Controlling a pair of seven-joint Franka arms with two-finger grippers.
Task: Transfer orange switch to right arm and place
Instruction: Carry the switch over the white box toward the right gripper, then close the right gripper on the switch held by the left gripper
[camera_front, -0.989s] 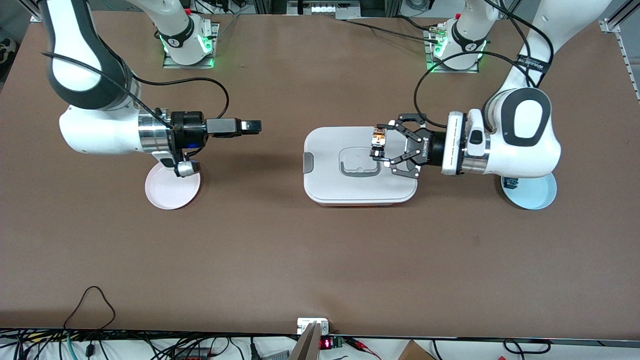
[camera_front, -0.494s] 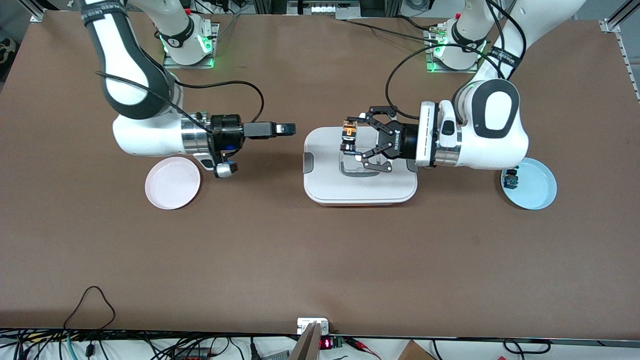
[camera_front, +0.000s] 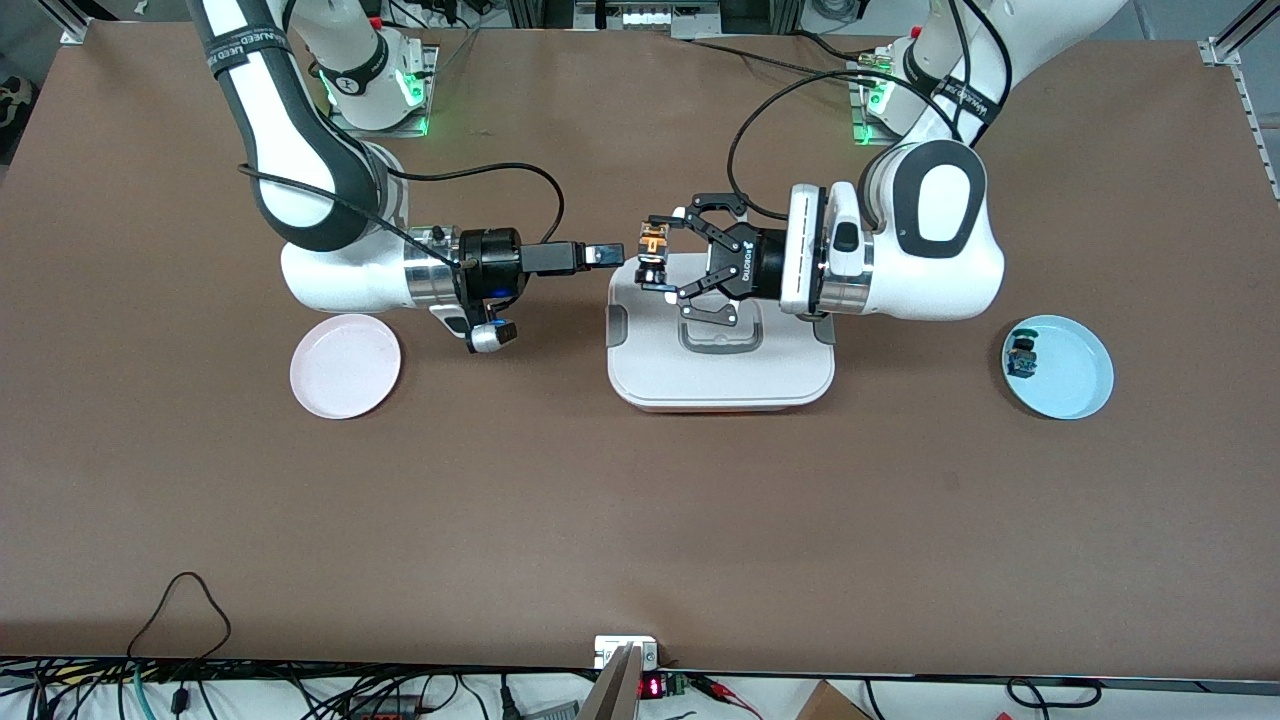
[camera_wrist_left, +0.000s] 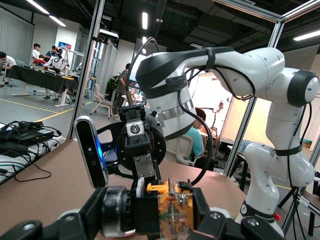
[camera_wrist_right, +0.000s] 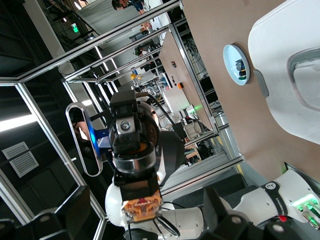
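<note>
Two robot arms meet in the air above a white rectangular plastic container with a grey lid handle (camera_front: 720, 372), the landmark here. The left gripper (camera_front: 655, 262), a black claw-like hand on the all-white arm, is clamped fairly wide on the orange switch (camera_front: 652, 246), a tiny black cylinder with orange parts. It holds the switch over the container's edge toward the right arm's end of the table. The right gripper (camera_front: 618, 254), slim and black, hangs just beside the container with its jaws wide apart, tips almost at the switch.

Only the front view shows a pale pink round plate (camera_front: 345, 366) well apart from the container toward the right arm's end. Toward the left arm's end lies a light blue round plate (camera_front: 1070, 385) holding a small black switch with blue-green parts (camera_front: 1022, 356).

Both wrist views show the switch's (camera_wrist_left: 172, 207) orange casing up close. The right wrist view shows it (camera_wrist_right: 143, 207) from its end.
</note>
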